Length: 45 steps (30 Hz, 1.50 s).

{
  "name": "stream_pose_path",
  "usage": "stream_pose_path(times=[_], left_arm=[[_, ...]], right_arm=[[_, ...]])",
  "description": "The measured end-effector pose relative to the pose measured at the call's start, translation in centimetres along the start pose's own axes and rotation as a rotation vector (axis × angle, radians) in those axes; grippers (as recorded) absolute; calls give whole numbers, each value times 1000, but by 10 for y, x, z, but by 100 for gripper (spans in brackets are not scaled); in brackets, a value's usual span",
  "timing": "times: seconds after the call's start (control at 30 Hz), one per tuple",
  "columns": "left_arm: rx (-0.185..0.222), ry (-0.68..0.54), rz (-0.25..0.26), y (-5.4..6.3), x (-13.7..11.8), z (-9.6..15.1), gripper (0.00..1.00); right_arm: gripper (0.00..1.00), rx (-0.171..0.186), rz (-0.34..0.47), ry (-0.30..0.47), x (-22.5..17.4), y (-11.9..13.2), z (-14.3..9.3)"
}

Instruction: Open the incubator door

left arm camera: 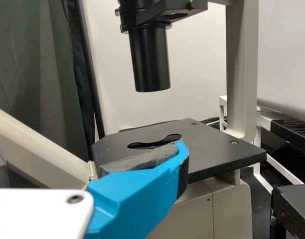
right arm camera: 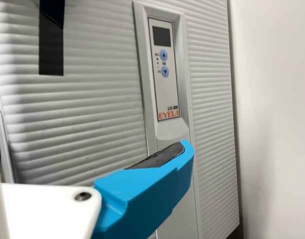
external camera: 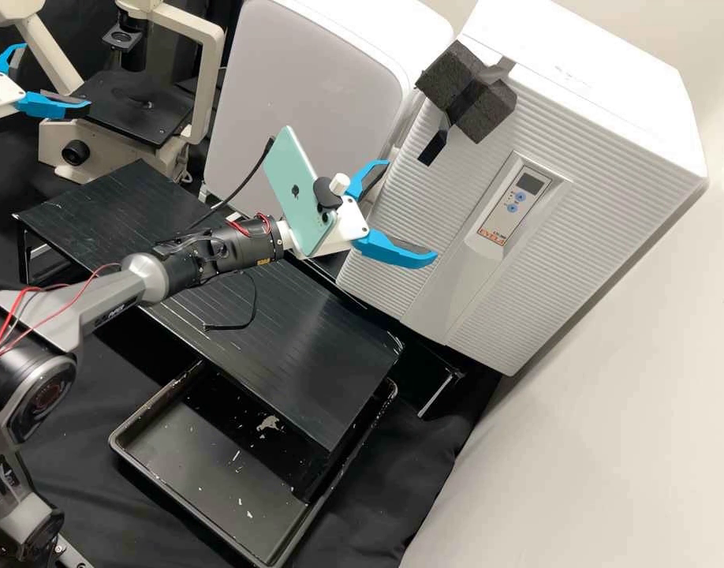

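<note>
My right gripper (external camera: 411, 211) hangs open in front of the lower left part of the white ribbed incubator door (external camera: 425, 185), which looks closed; I cannot tell whether the upper finger touches it. Black foam blocks (external camera: 466, 91) with a dark strip (external camera: 433, 148) are fixed near the door's upper left edge, above that gripper. In the right wrist view, one finger of the right gripper (right arm camera: 147, 196) crosses below the control panel (right arm camera: 165, 69). My left gripper (external camera: 56, 76) is open beside the microscope; in the left wrist view, a finger of the left gripper (left arm camera: 137, 199) overlaps the stage.
The microscope stage (external camera: 133, 106) is at the back left. Beside the incubator stands another white cabinet (external camera: 307, 87). A black platform (external camera: 315, 339) lies beneath the right arm, with a black tray (external camera: 153, 489) at its front. A pale wall (external camera: 614, 410) borders the right side.
</note>
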<state>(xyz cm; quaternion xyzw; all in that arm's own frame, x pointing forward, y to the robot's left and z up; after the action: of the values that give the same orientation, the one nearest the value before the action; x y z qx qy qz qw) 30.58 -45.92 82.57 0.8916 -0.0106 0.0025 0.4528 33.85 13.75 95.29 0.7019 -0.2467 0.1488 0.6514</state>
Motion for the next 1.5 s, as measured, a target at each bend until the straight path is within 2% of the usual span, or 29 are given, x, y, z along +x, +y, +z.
stream_pose_path(times=[0.57, 0.6, 1.5], left_arm=[[0, 0, 0, 0, 0, 0, 100], [0, 0, 0, 0, 0, 0, 100], [0, 0, 0, 0, 0, 0, 100]], right_arm=[[100, -11, -1, -19, 4, 2, 6], [0, -11, -1, -19, 4, 1, 5], [0, -14, -57, -32, 13, -7, 8]])
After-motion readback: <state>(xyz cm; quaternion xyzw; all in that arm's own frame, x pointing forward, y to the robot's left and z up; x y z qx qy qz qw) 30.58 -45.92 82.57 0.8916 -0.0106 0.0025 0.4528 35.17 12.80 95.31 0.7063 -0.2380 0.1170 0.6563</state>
